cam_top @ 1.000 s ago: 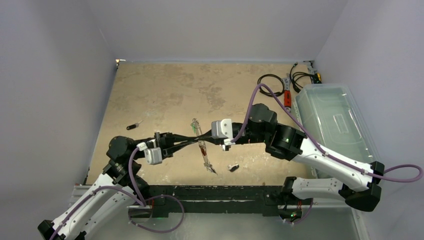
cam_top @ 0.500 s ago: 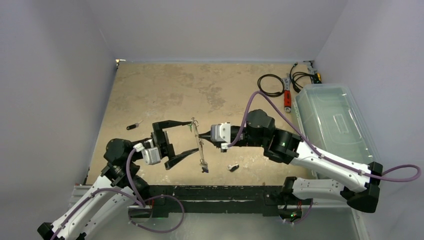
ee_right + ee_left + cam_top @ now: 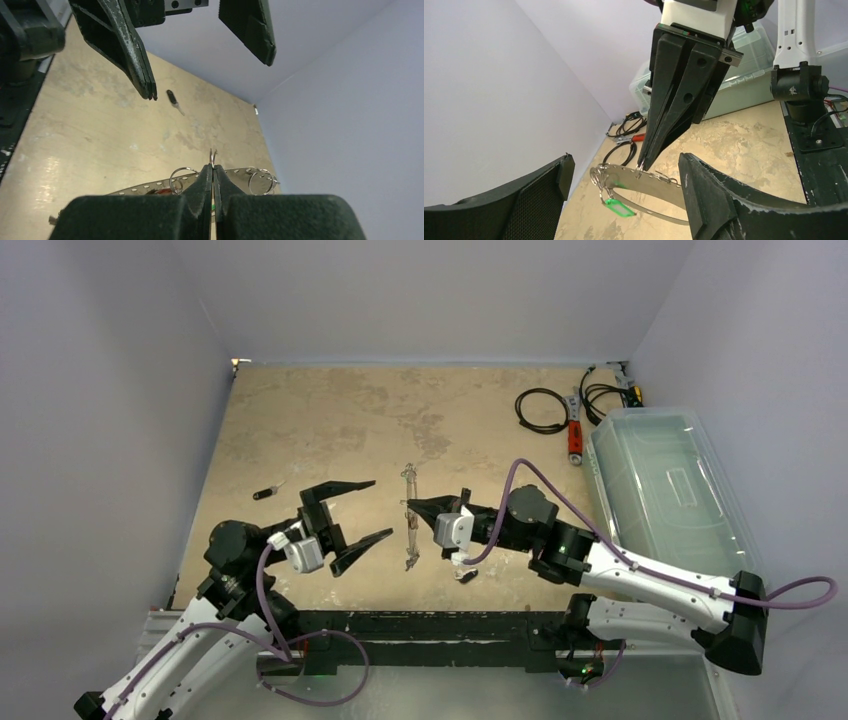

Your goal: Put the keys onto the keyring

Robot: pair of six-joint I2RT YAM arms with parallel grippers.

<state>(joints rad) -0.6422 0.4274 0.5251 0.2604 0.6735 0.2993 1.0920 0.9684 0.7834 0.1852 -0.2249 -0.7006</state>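
The keyring [image 3: 410, 522] hangs on edge above the table, held only by my right gripper [image 3: 408, 504], which is shut on one of its small split rings [image 3: 213, 156]. In the left wrist view the keyring's flat crescent [image 3: 651, 183] carries a key with a green tag [image 3: 620, 208], and in the right wrist view a red tag [image 3: 160, 191] peeks from behind the band. My left gripper [image 3: 378, 508] stands open just left of the keyring, touching nothing. A black-headed key [image 3: 265, 492] lies on the table at far left. Another key [image 3: 465, 574] lies under the right gripper.
A clear plastic bin [image 3: 665, 485] stands along the right edge. Black cables [image 3: 540, 410] and a red-handled tool [image 3: 575, 435] lie at the back right. Pale walls close in the table on three sides.
My left gripper opened, let go of the keyring and drew back to the left. The right gripper stayed shut and carried the keyring a little lower.
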